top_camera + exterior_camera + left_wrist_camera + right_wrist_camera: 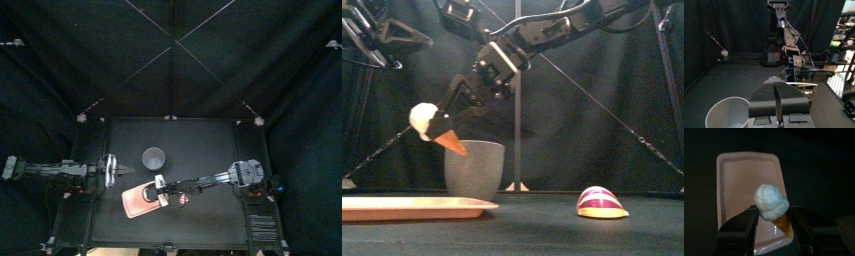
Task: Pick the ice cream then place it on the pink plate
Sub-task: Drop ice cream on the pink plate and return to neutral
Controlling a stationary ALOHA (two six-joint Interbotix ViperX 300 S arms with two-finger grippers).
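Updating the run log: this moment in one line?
right fingers: ice cream held | above pink plate | left fingers: shut, resting left

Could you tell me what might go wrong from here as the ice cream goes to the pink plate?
1. The ice cream hangs well above the pink tray; released from that height, it could bounce or roll over the low rim.
2. The right tool grips it around the cone's top, with the scoop sticking out, so it might twist or slip on the way down.
3. The grey cup stands near the tray; a lowering arm could nudge it.
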